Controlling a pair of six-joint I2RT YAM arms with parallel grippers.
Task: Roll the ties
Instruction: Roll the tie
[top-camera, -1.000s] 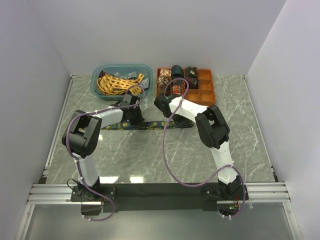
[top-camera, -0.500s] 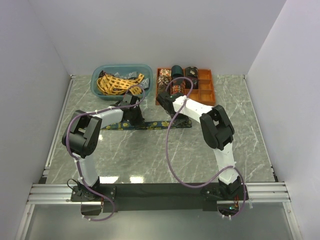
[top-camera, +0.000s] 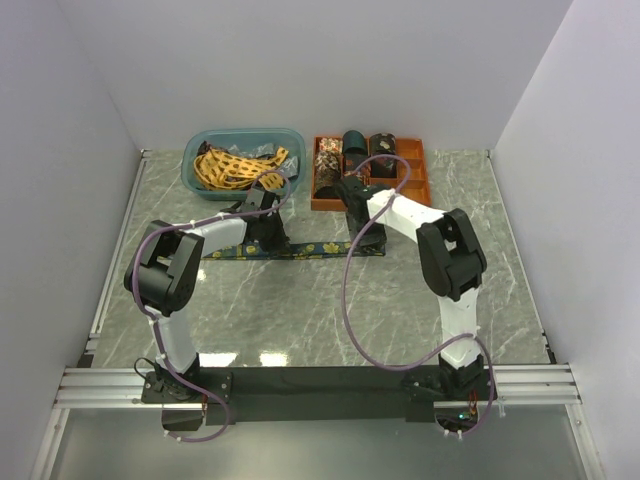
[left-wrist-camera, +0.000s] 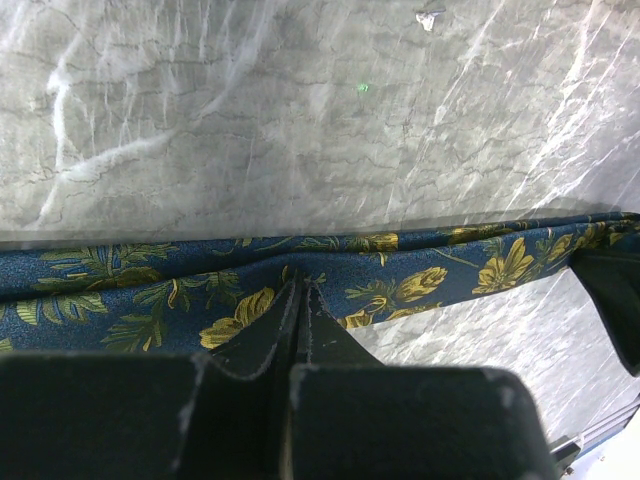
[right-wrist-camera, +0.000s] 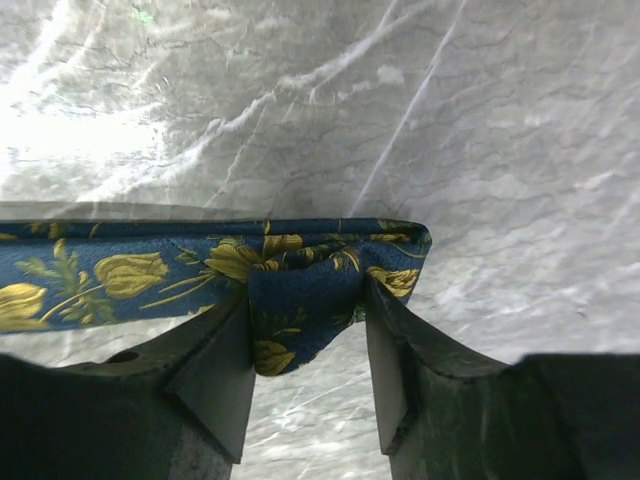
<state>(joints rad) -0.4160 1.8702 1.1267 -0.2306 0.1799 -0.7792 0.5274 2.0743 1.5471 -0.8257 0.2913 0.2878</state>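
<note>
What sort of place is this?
Probably a robot lab cell: white walls box in a marble-look table, left arm and right arm bolted at its near edge, working on a blue floral tie.

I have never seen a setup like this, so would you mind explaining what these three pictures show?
These are two white-and-black robot arms, the left arm and the right arm, bolted at the near edge of a grey marble-patterned table. The wide picture comes from a fixed camera above and behind them; each close-up comes from a camera on one wrist, looking past its own fingers. A dark blue necktie with yellow flowers lies stretched across the table. The left end effector is pinched shut on its edge partway along, and the right end effector is part open around its folded end. At the back stand a teal plastic bin holding a yellow lattice tie and an orange compartment tray with what look like rolled ties.
</note>
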